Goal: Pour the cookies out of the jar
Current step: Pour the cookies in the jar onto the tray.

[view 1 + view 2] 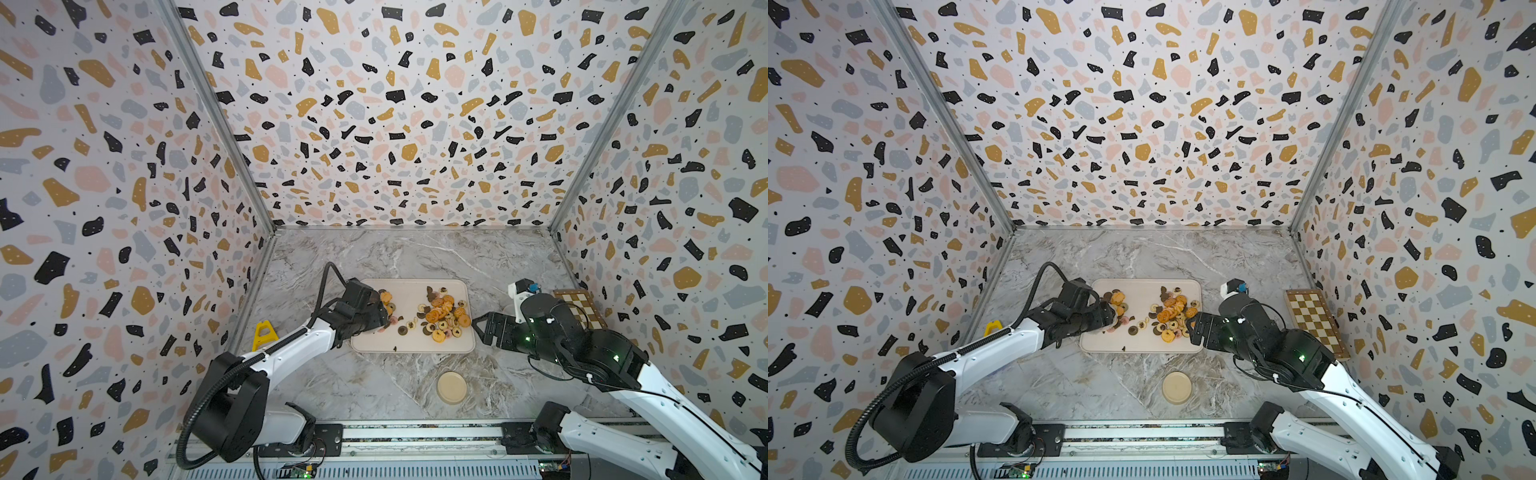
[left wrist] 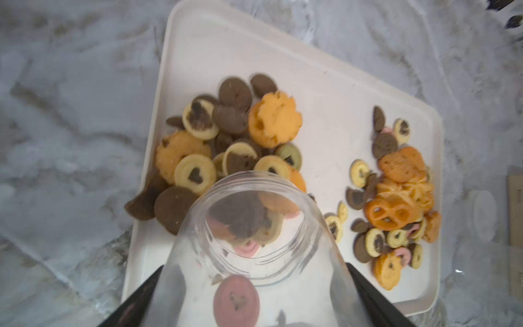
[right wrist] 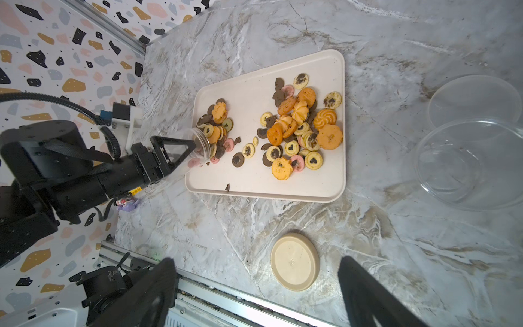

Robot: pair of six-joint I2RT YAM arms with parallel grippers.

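A clear jar [image 2: 254,254] lies tipped, its mouth low over the left part of the cream tray [image 1: 411,291]. My left gripper [image 2: 254,305] is shut on its body, with black fingers [image 2: 141,294] on either side. Cookies, orange, brown, cream and pink, lie in two heaps on the tray: one at the jar's mouth [image 2: 235,136] and a larger one [image 1: 444,316] to the right. One pink cookie [image 2: 236,300] is still inside the jar. My right gripper [image 1: 478,328] stands open and empty at the tray's right edge.
A beige round lid [image 1: 451,387] lies on the marble in front of the tray. A chessboard [image 1: 582,311] sits by the right wall and a yellow object [image 1: 262,334] by the left wall. A clear bowl [image 3: 469,164] and a clear lid [image 3: 472,99] show in the right wrist view.
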